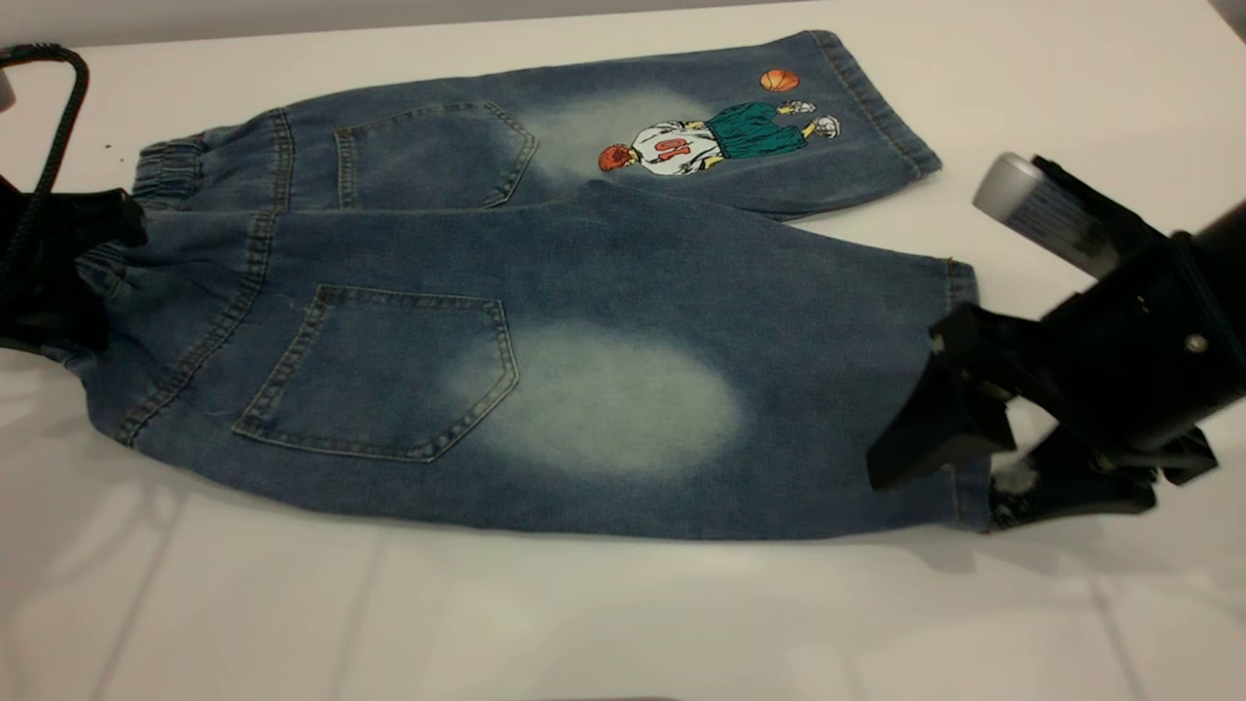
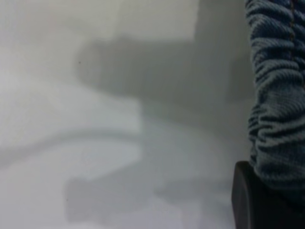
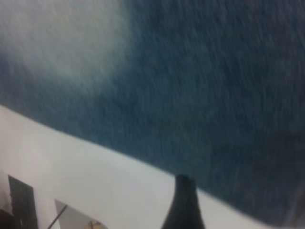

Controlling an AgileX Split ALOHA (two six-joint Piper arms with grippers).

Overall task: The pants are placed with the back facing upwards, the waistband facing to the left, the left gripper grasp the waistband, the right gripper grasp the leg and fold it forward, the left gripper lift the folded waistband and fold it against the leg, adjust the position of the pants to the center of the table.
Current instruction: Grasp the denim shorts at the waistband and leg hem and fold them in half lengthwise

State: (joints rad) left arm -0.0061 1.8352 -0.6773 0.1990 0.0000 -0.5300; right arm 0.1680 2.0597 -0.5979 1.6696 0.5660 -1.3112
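Note:
The pants [image 1: 545,321] lie flat on the white table [image 1: 623,613], back up, with the waistband [image 1: 170,170] at the left. My left gripper [image 1: 92,258] is at the near end of the waistband and shut on it. In the left wrist view the puckered waistband [image 2: 279,95] lies over one black finger [image 2: 250,202]. The plain leg [image 1: 779,389], with its faded oval, points right. My right gripper [image 1: 959,487] is open at that leg's hem, one finger over the denim and the other low beside the hem. The right wrist view shows the leg [image 3: 205,90] and one fingertip [image 3: 183,205].
The other leg, with the cartoon basketball print [image 1: 720,136], lies farther back. A black cable [image 1: 58,107] loops up at the far left. Bare tabletop [image 1: 1071,88] surrounds the pants.

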